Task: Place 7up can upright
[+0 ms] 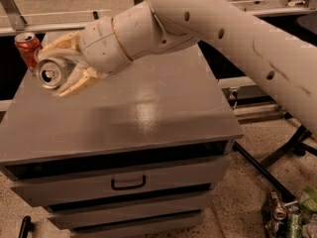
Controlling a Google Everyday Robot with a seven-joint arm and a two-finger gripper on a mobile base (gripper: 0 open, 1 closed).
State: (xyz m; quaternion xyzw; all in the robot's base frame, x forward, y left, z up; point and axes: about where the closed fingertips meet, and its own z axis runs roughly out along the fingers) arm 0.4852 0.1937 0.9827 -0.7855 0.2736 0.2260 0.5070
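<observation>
Above the left of the cabinet (148, 108), the gripper (53, 74) is clamping the 7up can (48, 73), holding it sideways, top facing the camera, near the red can (26, 46)

A dented silver aluminium 7up can (49, 73), its bare metal top shining, was clasped in the cream, matt plastic gripper (57, 68) above the left of the smooth grey surface (148, 113), where a soft sheen was reflected. Smooth plastic was seen on the off-white arm casing (223, 38), and glossy metal on the red drink can (27, 47).
</observation>
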